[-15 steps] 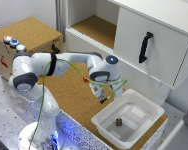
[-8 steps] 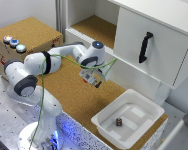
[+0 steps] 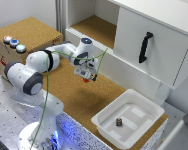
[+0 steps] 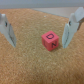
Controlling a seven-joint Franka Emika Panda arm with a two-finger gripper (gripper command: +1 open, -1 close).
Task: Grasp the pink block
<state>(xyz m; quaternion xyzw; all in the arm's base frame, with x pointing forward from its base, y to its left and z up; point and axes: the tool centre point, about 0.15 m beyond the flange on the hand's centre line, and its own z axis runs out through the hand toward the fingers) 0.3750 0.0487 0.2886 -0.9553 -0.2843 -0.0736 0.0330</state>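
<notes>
The pink block [image 4: 50,41] is a small reddish-pink cube with a dark mark on its face, lying on the cork surface [image 4: 35,65]. In the wrist view my gripper [image 4: 37,46] is open, with one finger [image 4: 6,30] on each side and the block between them, nearer the other finger [image 4: 71,27]. Neither finger touches it. In the exterior view the gripper [image 3: 88,76] hangs low over the cork in front of the cabinet, and a reddish spot that looks like the block [image 3: 85,79] shows just under it.
A white bin [image 3: 144,107] stands at the exterior view's lower right with a small dark cylinder [image 3: 119,122] inside. A white cabinet with a black handle [image 3: 145,46] rises behind. A cardboard box with buttons [image 3: 14,42] stands at the exterior view's left.
The arm has swung from near the white bin toward the exterior view's left and back, and the gripper now hangs lower over the cork by the cabinet.
</notes>
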